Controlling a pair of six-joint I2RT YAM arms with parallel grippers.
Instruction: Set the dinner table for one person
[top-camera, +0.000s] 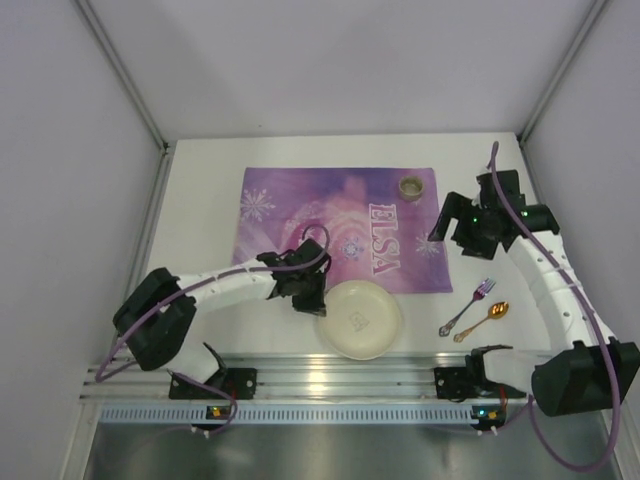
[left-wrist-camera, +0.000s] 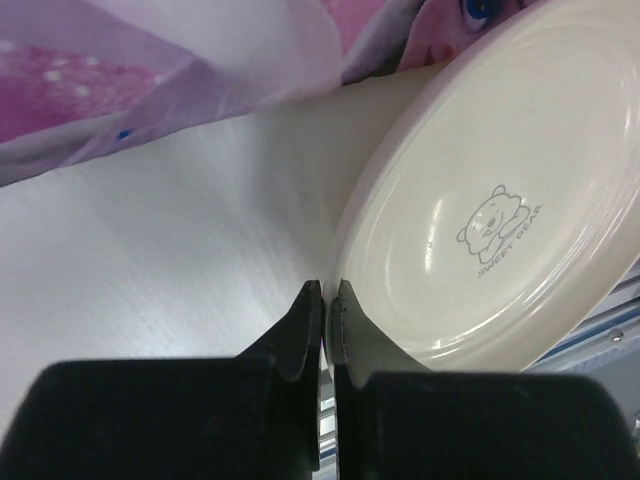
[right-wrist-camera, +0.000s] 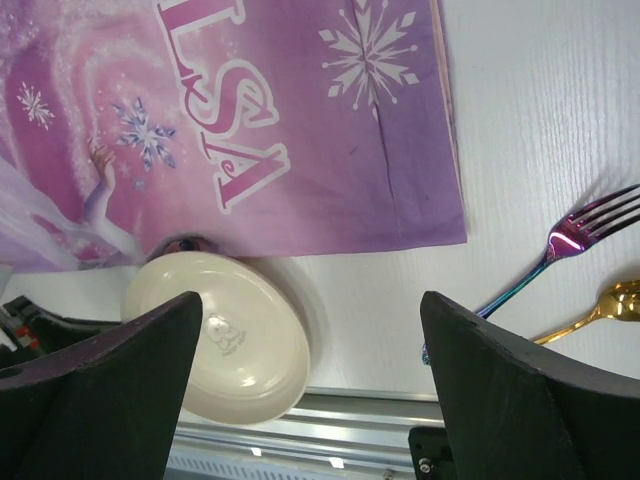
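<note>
Nearest the arm bases: ribbed aluminium rail (top-camera: 330, 385) along the near edge of the dinner table (top-camera: 200, 190), white, matte and flat.

Just beyond the rail, slightly right of centre: cream round plate (top-camera: 359, 319), right side up on the tabletop, printed inside with a small bear and the words SWEET BEAR. Far rim meeting the near edge of the purple ELSA placemat (top-camera: 340, 225); over it or merely against it, not determinable.

Left gripper (left-wrist-camera: 325, 295) down low at the plate's left rim. Fingers pressed together with only a hairline slit between, the plate's rim held. Tip of one finger on each side of the rim.

Right of the plate, on white tabletop and off the mat: iridescent fork (top-camera: 468, 306) and gold spoon (top-camera: 482, 321). Laid side by side and close, heads angled toward the far right, fork nearer the mat.

Farther back, at the mat's right edge: right gripper (right-wrist-camera: 310, 300) held up off the surface. Fingers spread wide, nothing between them. Mat corner, plate and fork all in its wrist view below.

Placemat spread mid-table, lettering running sideways, snowflake prints toward the corners, cloth creased close to the left gripper. On its far right corner: small round tan ring-shaped item (top-camera: 412, 185), kind not determinable. Mat's far edge short of the table's far edge.
</note>
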